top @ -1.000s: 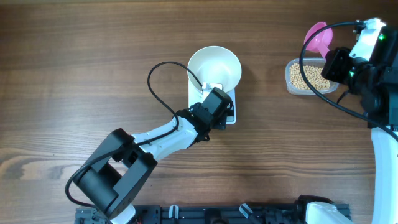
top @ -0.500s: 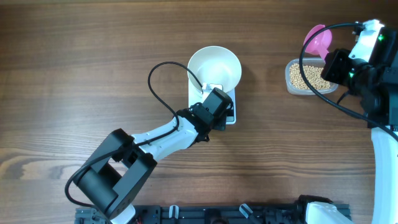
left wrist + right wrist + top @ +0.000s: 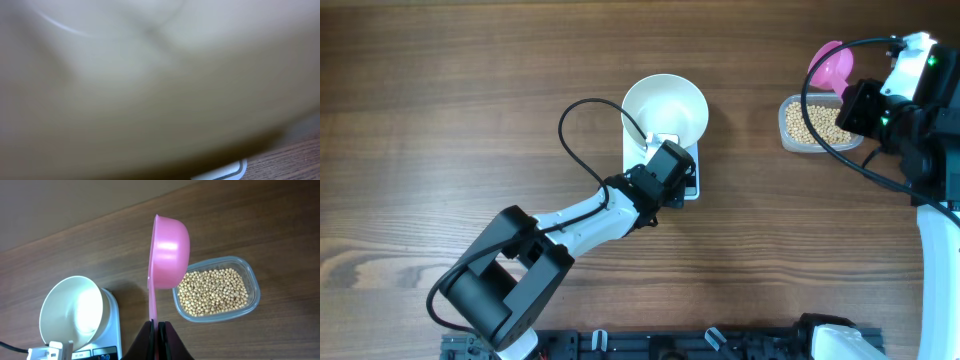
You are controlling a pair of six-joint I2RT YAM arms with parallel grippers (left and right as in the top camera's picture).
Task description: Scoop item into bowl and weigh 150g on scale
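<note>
Left arm [image 3: 582, 226]: white-shelled links between bulky matte-black joint housings. The largest housing is a rounded black drum [image 3: 505, 280] at the base end, and the wrist is a boxy black module [image 3: 667, 168]. A thin black cable [image 3: 560, 128] runs in a free loop along the forearm to the wrist. Right arm [image 3: 942, 262]: same scheme, with a white tubular link and angular black blocks above it. It also has a white wrist cap [image 3: 918, 45] with a small green light [image 3: 932, 60]. A second black lead [image 3: 868, 171] arcs round the outside. Right gripper [image 3: 159, 326]: two slim dark fingers [image 3: 171, 341], flat-sided, tapering toward the tips.
</note>
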